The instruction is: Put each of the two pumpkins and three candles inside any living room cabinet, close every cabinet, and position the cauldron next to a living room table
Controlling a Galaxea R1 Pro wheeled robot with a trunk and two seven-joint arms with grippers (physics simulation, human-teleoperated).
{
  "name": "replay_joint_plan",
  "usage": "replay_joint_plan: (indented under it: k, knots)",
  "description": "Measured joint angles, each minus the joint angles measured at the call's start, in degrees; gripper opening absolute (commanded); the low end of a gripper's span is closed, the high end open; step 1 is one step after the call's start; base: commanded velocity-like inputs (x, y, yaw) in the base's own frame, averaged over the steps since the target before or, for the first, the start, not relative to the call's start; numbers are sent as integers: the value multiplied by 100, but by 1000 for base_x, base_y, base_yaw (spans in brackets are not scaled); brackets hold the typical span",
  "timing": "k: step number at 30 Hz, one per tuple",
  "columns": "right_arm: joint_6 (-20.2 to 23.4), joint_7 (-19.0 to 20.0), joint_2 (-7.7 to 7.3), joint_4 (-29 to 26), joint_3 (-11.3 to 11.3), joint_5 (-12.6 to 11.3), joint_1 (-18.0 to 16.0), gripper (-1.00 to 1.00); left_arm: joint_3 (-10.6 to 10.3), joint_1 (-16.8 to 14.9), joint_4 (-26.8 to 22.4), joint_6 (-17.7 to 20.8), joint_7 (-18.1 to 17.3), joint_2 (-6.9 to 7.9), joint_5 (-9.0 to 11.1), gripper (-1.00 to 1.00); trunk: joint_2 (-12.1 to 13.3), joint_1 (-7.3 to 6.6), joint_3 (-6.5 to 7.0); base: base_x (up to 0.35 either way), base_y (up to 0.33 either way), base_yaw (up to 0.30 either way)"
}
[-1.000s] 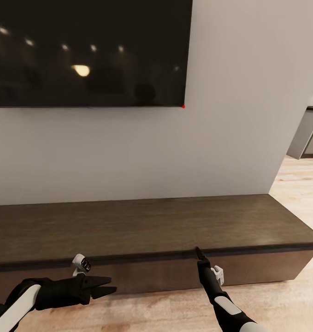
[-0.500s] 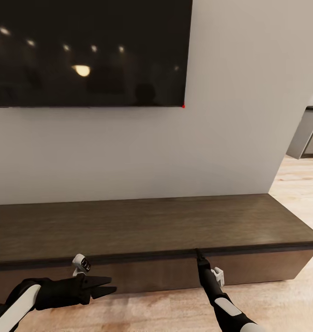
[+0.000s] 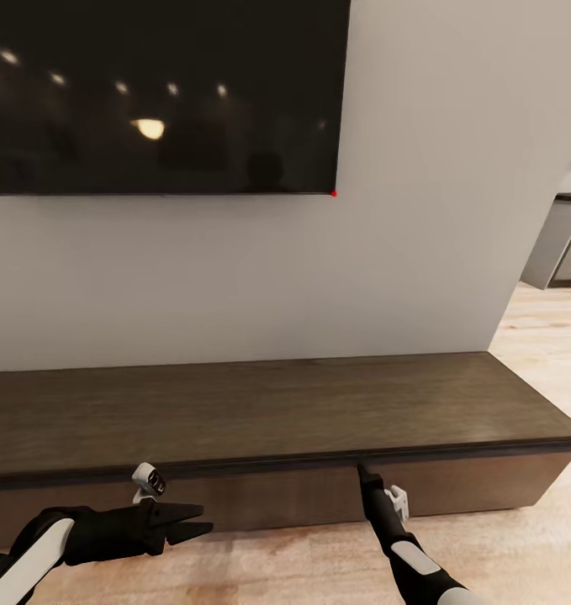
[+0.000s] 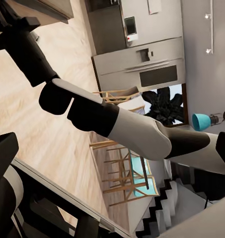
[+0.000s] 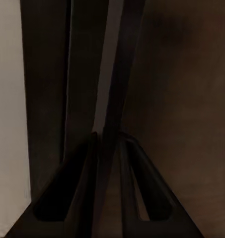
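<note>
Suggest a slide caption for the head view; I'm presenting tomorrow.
Right claw pinches the dark cabinet drawer's top edge; left claw hovers open.

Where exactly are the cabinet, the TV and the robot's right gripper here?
cabinet [image 3: 260, 407]: head view, on its dark wood top.
TV [image 3: 159, 92]: head view, middle of the black screen.
right gripper [image 3: 362, 470]: head view, at its fingertips against the cabinet's upper front edge.

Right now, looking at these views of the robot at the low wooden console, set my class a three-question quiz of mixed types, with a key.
1. True or false: the right gripper has its tip at the front top edge of the cabinet.
2. What hangs on the wall above the cabinet? A) a mirror B) a dark television C) a shelf
3. Fill in: the left gripper, hovering over the wooden floor, has its jaws ____.

Key: 1 true; 2 B; 3 open
</note>
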Motion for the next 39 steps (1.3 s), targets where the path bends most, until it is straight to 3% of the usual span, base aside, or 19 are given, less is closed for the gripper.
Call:
replay_joint_plan:
  k: [39]
  knots:
    - [1, -19, 4, -16, -18, -14, -2, -100, 0, 0, 1, 0, 0, 0, 0, 100, 0, 1, 0, -18, 0, 0]
